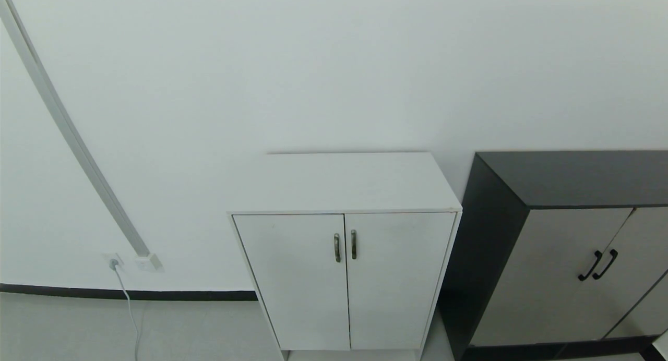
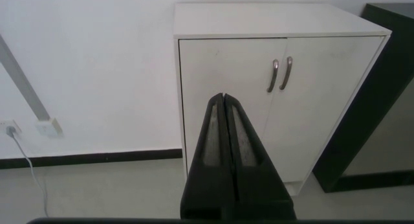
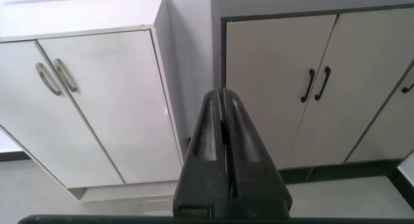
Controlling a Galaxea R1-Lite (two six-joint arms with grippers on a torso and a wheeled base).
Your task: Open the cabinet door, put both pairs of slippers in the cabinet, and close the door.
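Observation:
A white two-door cabinet stands against the wall with both doors closed and two metal handles at the middle seam. In the left wrist view my left gripper is shut with nothing in it, some way in front of the white cabinet and level with its left door. In the right wrist view my right gripper is also shut and empty, in front of the gap between the white cabinet and the dark one.
A black cabinet with grey doors and black handles stands just right of the white one. A wall socket with a cable and a cable duct sit to the left. Grey floor lies before the wall.

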